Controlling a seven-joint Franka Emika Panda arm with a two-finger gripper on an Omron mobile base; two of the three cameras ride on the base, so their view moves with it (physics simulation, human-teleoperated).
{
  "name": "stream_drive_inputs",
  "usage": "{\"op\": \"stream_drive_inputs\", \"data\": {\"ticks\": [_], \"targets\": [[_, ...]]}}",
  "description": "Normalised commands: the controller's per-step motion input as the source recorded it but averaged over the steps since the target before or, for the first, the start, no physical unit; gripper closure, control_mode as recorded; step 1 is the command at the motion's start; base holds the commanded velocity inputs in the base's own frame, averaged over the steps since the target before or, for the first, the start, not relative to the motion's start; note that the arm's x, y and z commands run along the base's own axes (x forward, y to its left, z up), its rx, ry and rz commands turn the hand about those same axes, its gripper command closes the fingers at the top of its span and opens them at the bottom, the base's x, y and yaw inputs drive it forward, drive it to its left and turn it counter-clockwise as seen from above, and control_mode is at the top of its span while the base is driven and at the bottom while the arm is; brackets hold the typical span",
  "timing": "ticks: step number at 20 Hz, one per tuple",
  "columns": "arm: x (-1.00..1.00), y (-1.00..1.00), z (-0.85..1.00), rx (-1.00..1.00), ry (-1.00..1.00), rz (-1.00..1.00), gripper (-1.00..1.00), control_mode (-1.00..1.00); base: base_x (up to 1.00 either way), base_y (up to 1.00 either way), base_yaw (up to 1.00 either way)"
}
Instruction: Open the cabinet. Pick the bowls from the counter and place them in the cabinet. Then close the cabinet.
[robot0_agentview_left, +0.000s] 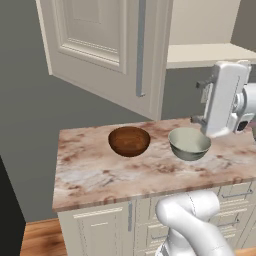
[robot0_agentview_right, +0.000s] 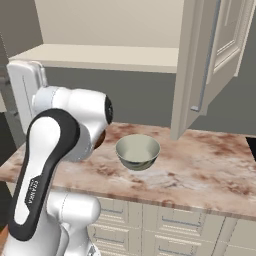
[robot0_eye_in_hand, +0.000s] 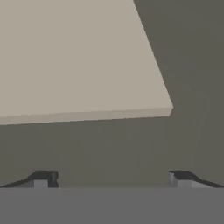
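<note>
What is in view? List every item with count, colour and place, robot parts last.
Cabinet: one, cream, on the wall above the counter, door swung open, beige shelf bare.
Counter: one, pinkish-brown and white marble, below the cabinet.
Wooden bowl: one, reddish-brown, on the counter, left of the other bowl in the left base view.
Ceramic bowl: one, pale grey-green, on the counter.
Base cupboards: cream, with drawers, under the counter.
Arm: one, white with dark joints.
Gripper: one, dark tips wide apart, facing the open left door's edge.

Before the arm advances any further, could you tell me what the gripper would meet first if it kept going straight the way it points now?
Probably the open left cabinet door, or the grey side wall just past it: the open gripper aims close by the door's edge, though depth is unclear.
</note>
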Motion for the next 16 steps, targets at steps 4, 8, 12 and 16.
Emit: {"op": "stream_drive_inputs", "data": {"ticks": [4,8,12,16], "targets": [[0.72,0.00,0.10,0.00,0.30,0.05,-1.00,-1.00,0.00,0.00,0.00],[0.72,0.07,0.02,-0.02,0.22,0.08,-1.00,-1.00,0.00,0.00,0.00],[0.61,0.37,0.00,-0.09,0.00,0.08,-1.00,-1.00,0.00,0.00,0.00],[0.58,0.34,0.00,-0.05,0.01,0.05,-1.00,-1.00,0.00,0.00,0.00]]}}
